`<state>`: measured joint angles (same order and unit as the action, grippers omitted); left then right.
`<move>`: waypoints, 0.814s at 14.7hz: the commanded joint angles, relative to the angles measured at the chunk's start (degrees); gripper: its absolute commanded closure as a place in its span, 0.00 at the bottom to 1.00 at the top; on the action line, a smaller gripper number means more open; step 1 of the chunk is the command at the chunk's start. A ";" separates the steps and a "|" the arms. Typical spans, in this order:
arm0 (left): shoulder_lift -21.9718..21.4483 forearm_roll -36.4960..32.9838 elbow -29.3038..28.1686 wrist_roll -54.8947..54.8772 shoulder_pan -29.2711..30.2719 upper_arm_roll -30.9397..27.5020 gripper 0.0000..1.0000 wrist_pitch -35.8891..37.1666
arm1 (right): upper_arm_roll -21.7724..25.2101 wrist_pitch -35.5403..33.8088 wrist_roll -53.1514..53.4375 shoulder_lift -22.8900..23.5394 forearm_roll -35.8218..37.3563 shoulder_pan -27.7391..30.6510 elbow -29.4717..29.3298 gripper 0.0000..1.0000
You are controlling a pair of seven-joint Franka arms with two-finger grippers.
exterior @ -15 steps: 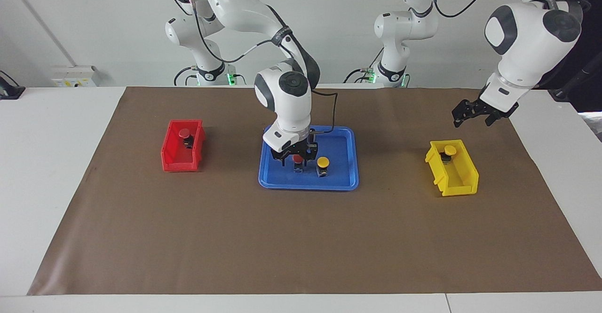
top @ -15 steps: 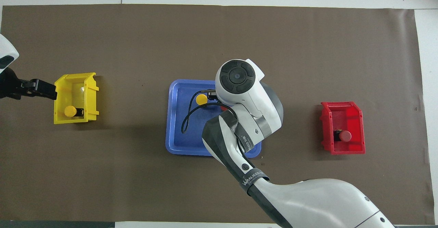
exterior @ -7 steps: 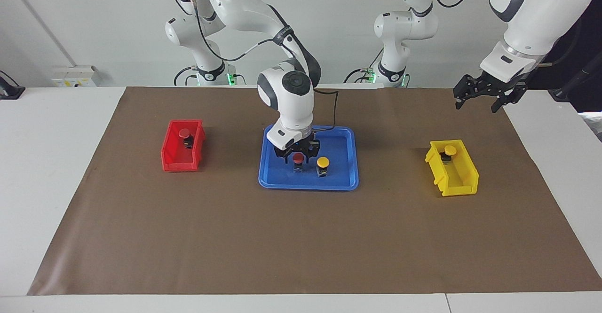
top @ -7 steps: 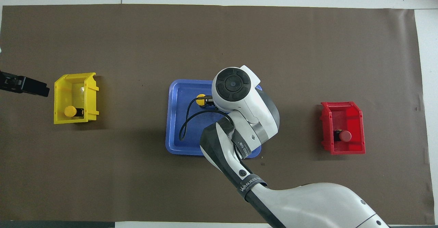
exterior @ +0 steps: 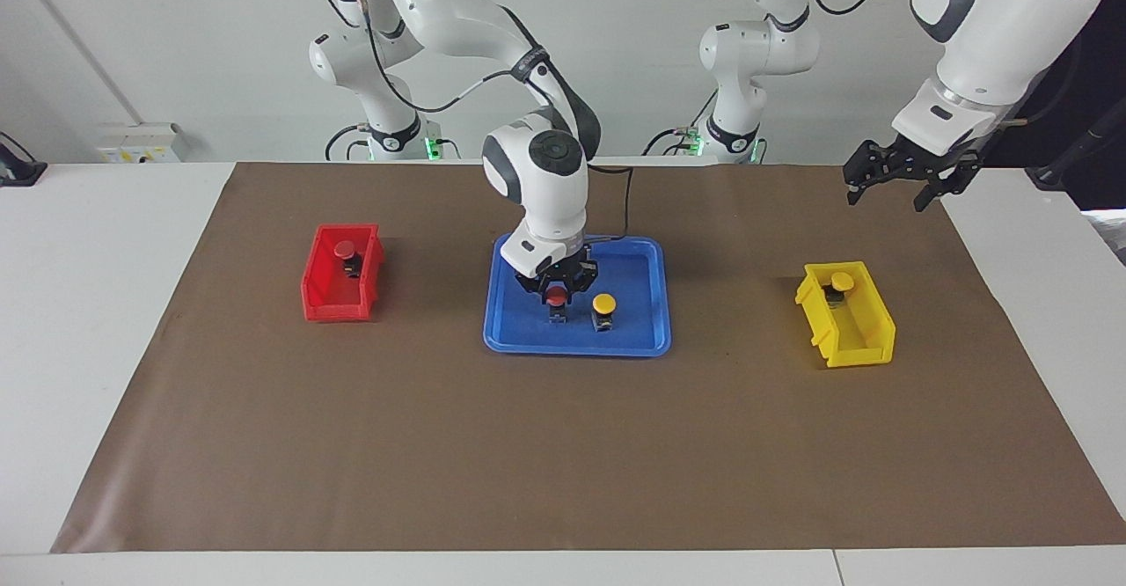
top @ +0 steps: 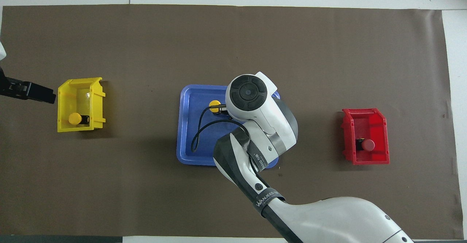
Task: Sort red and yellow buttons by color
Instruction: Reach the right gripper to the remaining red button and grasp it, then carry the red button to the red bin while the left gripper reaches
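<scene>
My right gripper (exterior: 556, 294) is down in the blue tray (exterior: 635, 340), shut on the cap of a red button (exterior: 556, 298). The right arm hides that button in the overhead view. A yellow button (exterior: 603, 304) stands beside it in the tray (top: 188, 133) and shows in the overhead view (top: 214, 104). A second red button (exterior: 347, 250) lies in the red bin (exterior: 330, 306). A second yellow button (exterior: 842, 282) lies in the yellow bin (exterior: 860, 350). My left gripper (exterior: 887, 201) is open and empty, raised by the yellow bin at the left arm's end of the table.
A brown mat (exterior: 563, 463) covers the table. A black cable (top: 199, 130) loops from the right wrist over the tray. The red bin (top: 377, 120) and yellow bin (top: 95, 100) stand at the two ends, each a tray's width from the tray.
My right gripper has lowered onto the red button in the tray and its fingers have closed in on the cap. My left gripper has risen and drawn away from the yellow bin.
</scene>
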<state>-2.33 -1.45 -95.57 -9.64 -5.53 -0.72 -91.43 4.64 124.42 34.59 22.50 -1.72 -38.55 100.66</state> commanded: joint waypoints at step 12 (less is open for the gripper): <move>6.70 3.65 -13.59 38.61 -22.65 0.81 0.00 -27.02 | 0.11 -12.80 -27.89 -25.04 -1.44 26.40 13.49 0.77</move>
<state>0.57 1.17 -109.15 23.10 -23.33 1.00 -113.60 5.59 109.44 11.31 1.46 -3.12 -16.39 107.63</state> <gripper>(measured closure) 0.000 0.590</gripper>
